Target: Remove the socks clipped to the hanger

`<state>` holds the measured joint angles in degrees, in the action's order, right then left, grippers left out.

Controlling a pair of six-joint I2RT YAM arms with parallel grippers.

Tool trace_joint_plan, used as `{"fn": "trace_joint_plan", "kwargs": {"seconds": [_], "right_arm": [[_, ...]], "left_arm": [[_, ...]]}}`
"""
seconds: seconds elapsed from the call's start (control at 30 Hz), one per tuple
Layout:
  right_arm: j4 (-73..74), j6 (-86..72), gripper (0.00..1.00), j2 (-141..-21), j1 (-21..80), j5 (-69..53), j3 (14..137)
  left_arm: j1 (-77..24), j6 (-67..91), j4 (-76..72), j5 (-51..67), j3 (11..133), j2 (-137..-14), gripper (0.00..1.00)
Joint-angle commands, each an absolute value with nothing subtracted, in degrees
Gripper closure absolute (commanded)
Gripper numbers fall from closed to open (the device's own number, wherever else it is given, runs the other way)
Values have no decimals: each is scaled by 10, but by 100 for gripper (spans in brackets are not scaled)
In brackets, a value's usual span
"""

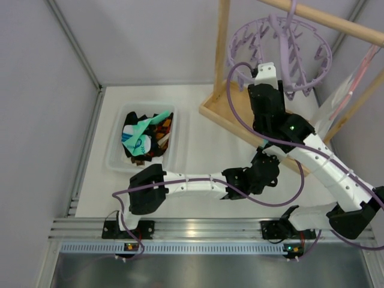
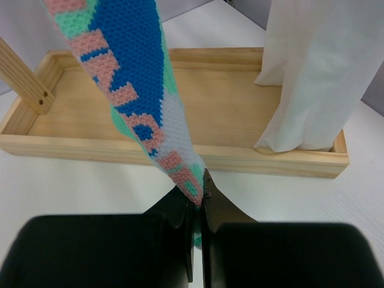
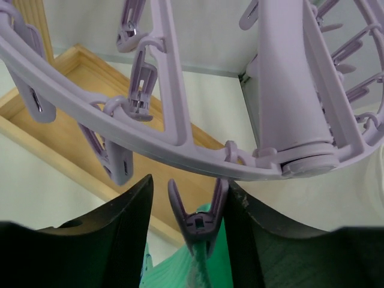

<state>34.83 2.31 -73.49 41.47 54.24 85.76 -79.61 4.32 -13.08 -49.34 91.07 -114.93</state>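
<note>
Under the lavender plastic hanger (image 3: 180, 135), the right gripper (image 3: 189, 192) holds its fingers apart around a peg (image 3: 198, 227); the left gripper (image 2: 198, 201) pinches a knitted sock (image 2: 129, 90).

Bench (image 1: 198, 150) between bin (image 1: 114, 150) and wooden rack (image 1: 223, 48) lies open — rack posts hem the hanger (image 1: 295, 60) at nine and three o'clock.

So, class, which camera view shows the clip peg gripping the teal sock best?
Right wrist: the peg sits close-up between the right hand's fingers, pinching the sock. Left wrist shows only the sock, no peg. From the top external view, the right arm hides it.
</note>
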Motion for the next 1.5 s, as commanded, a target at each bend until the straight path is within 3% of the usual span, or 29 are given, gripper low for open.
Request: {"fn": "trace_joint_plan", "kwargs": {"seconds": [0.0,0.3,0.47,0.5,0.53,0.6,0.63,0.73,0.8,0.83,0.97,1.1,1.3,1.47], "right_arm": [[288,41,55,-715,407,533,855],[294,36,87,-714,402,500,863],[290,26,87,-694,400,482,850],[294,24,81,-692,399,477,847],[294,18,57,-686,399,473,839],[298,6,49,-670,398,459,828],[299,4,38,-663,397,454,815],[310,-31,19,-628,397,422,790],[314,-47,12,-601,398,382,771],[313,-64,3,-572,397,368,747],[307,-97,1,-495,397,298,684],[286,-114,1,-411,397,256,622],[297,-129,0,-339,396,245,585],[300,-127,0,-319,396,220,574]], "left_arm": [[-805,40,-144,-494,914,-1135,100],[-805,58,-143,-502,887,-1124,100],[-802,98,-143,-523,818,-1093,100],[-797,102,-143,-527,805,-1076,100],[-795,112,-143,-536,775,-1064,100],[-783,119,-141,-549,737,-1009,100],[-776,129,-137,-550,695,-985,100],[-744,154,-75,-562,638,-890,100],[-728,152,-41,-573,620,-845,100],[-712,152,-3,-581,611,-806,100],[-644,159,104,-559,611,-723,100],[-482,181,207,-496,673,-676,100],[-310,177,295,-432,830,-704,100],[-213,204,303,-354,860,-747,100]]}}
